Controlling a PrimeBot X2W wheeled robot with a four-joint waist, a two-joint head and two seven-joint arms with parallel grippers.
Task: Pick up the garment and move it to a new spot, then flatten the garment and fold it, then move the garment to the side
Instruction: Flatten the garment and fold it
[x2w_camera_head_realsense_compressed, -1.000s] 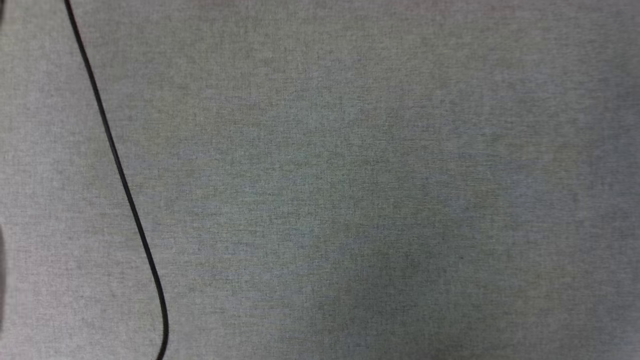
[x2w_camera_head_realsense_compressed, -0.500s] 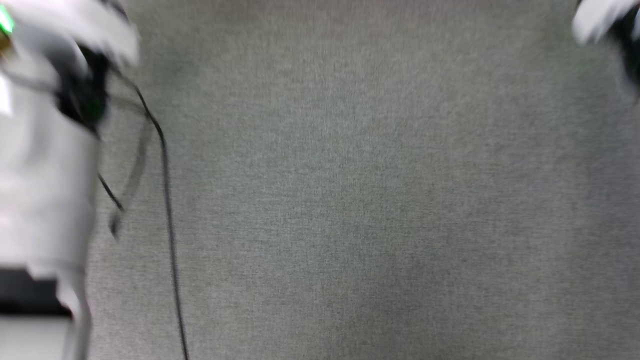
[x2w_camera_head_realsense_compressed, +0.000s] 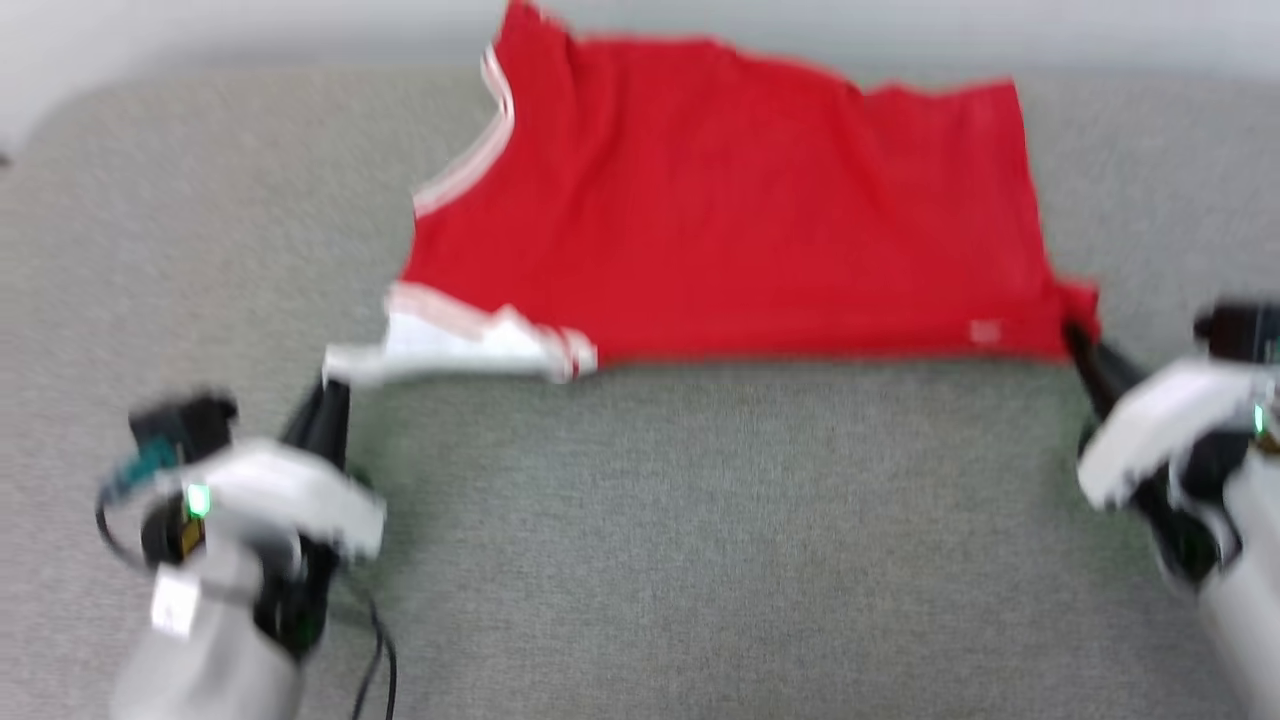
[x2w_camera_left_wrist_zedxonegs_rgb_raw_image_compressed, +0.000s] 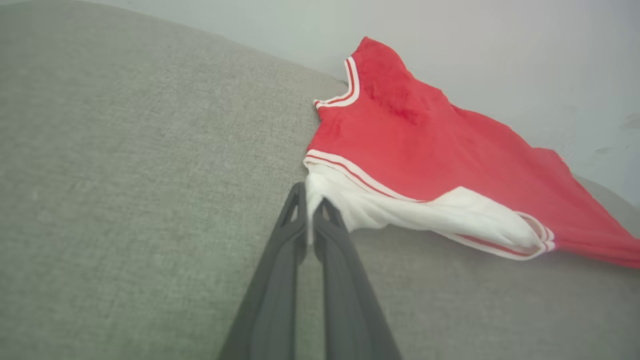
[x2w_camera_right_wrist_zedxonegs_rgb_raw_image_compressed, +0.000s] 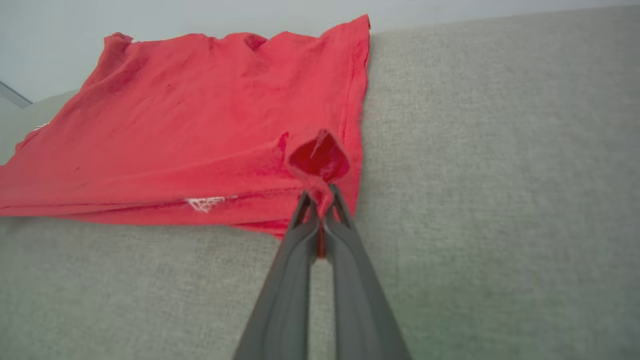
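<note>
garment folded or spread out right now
The garment lies spread flat, left gripper on its white sleeve, right gripper on a red corner; whether doubled, cannot tell.

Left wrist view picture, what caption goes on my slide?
Left gripper pinches the red garment by its white sleeve on a grey fabric surface.

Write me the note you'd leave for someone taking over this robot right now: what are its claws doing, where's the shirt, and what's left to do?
Left claw: shut on the white sleeve.
Right claw: shut on a bunched red corner at the hem end.
Shirt: stretched sideways between the two claws on the grey fabric surface, its far edge at the back.
Done: gripped at both ends; it looks doubled over along the near edge.
Left: lay it flat, finish folding, move it aside.
</note>
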